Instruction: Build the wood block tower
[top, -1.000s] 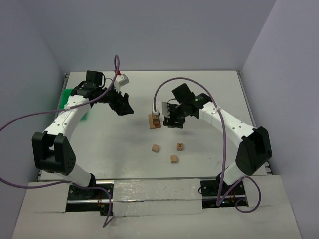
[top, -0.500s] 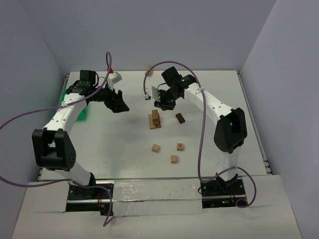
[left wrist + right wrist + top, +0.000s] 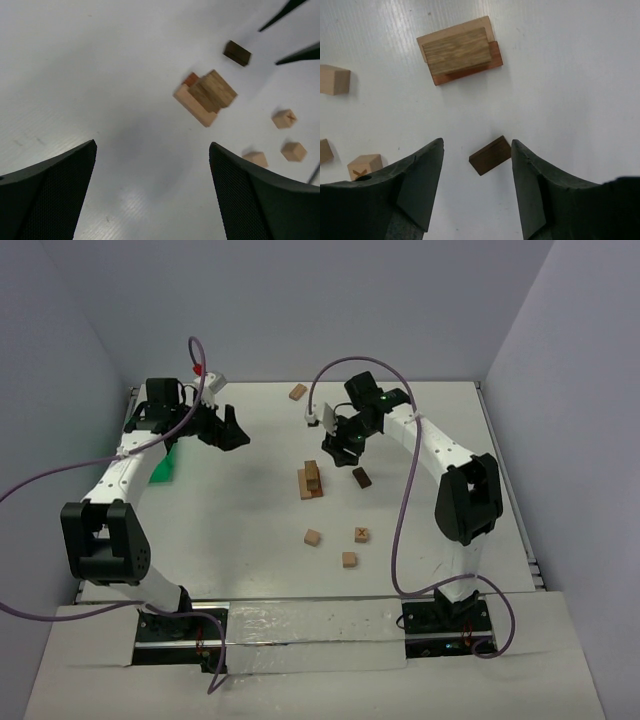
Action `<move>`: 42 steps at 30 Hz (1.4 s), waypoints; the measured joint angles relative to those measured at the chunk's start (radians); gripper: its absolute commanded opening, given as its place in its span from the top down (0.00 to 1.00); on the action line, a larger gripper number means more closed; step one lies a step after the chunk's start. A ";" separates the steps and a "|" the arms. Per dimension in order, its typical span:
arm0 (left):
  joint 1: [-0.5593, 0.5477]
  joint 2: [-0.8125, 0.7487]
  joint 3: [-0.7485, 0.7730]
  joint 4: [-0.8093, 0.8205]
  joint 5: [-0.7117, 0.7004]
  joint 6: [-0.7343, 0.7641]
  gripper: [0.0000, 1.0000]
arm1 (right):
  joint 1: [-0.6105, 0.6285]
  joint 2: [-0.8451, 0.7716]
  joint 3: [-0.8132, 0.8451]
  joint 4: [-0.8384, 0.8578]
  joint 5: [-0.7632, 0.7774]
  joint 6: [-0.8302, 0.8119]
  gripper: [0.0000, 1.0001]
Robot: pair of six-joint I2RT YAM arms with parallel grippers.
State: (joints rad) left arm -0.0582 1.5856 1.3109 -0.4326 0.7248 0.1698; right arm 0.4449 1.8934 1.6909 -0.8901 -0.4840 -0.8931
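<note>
The right gripper (image 3: 476, 146) is hovering, jaws partly open and empty, over the dark block (image 3: 490, 155) lying just beside the short tower (image 3: 458, 53), a light, stiff, smooth piece probably best pinched across its narrow sides, while the left gripper (image 3: 152, 148) is hanging wide open, empty.

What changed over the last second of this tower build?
The right claw drew back from the tower toward the far edge and now hangs open above a dark brown block, unseen a second ago, lying on the table right of the tower. The left claw, open, swung farther left. Tower and nearer loose cubes stayed put.
</note>
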 measured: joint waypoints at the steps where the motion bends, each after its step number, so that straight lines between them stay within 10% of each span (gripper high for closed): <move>1: -0.002 0.003 0.000 0.027 -0.034 -0.020 0.01 | -0.016 -0.004 -0.006 0.008 -0.009 0.024 0.30; 16: -0.204 0.903 1.077 -0.028 -0.489 -0.250 0.01 | -0.229 -0.193 -0.201 0.174 -0.101 0.369 0.22; 26: -0.288 1.058 1.116 0.064 -0.580 -0.317 0.09 | -0.253 -0.254 -0.287 0.197 -0.104 0.421 0.22; 33: -0.247 1.096 1.115 0.164 -0.475 -0.438 0.46 | -0.253 -0.254 -0.298 0.199 -0.104 0.444 0.22; 42: -0.181 1.122 1.106 0.298 -0.403 -0.628 0.38 | -0.253 -0.258 -0.313 0.202 -0.100 0.456 0.22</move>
State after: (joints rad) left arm -0.2387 2.7081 2.4168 -0.1351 0.3222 -0.4579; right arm 0.1917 1.6352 1.3781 -0.6879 -0.5835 -0.4368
